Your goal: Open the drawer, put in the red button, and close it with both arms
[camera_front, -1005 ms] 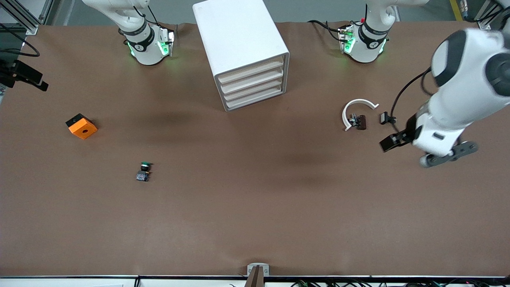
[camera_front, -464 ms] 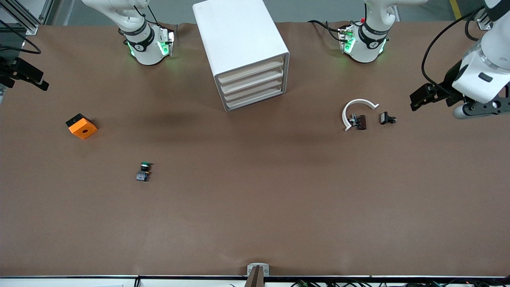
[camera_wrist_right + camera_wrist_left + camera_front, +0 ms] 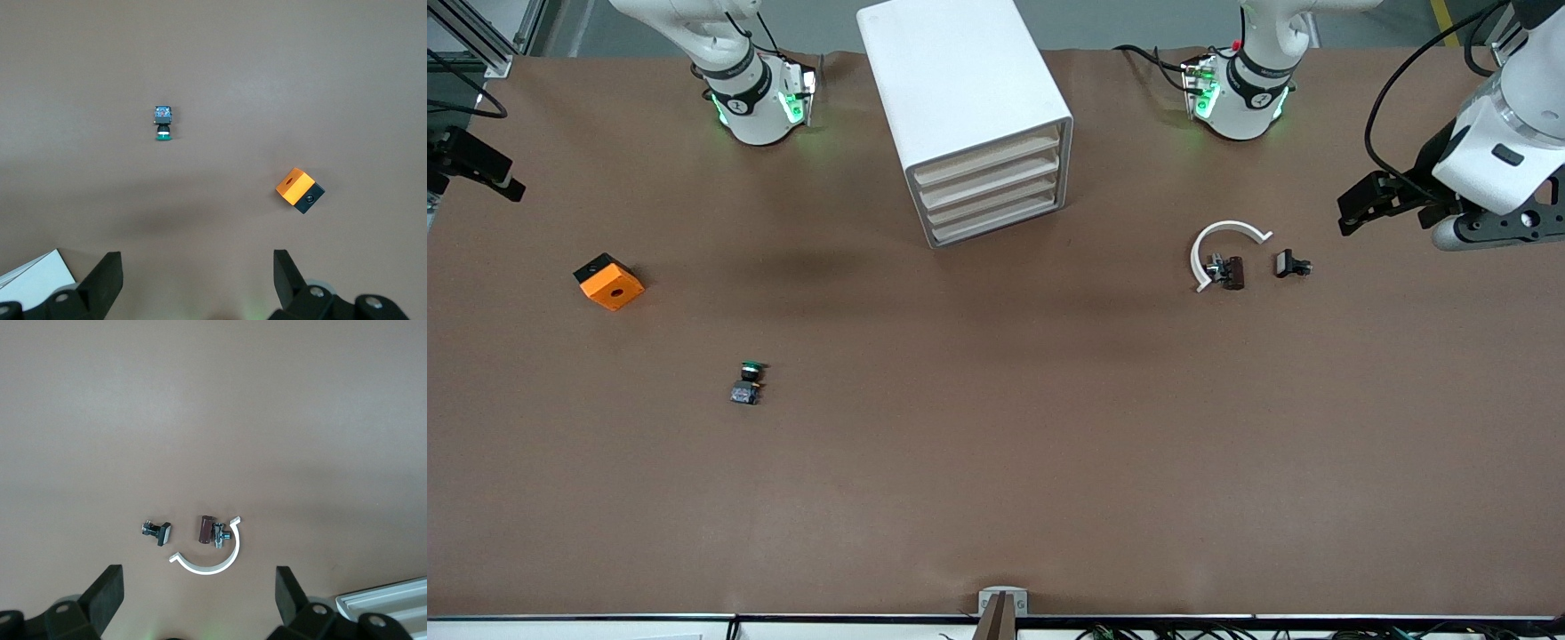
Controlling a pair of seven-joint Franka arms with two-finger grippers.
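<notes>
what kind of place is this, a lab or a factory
Most likely a robotics lab bench. Two white arms are bolted along a brown-covered table, a white drawer cabinet stands between their bases, and small parts lie scattered, such as an orange block.

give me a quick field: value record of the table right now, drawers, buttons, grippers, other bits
drawer unit: white, all drawers shut
red button: not seen
green button: on the table, toward the right arm's end
orange block: toward the right arm's end
white clip: curved, beside a small brown part
small black part: beside the clip
left gripper: open, empty, at the left arm's end
right gripper: open, empty, raised at the right arm's end
</notes>
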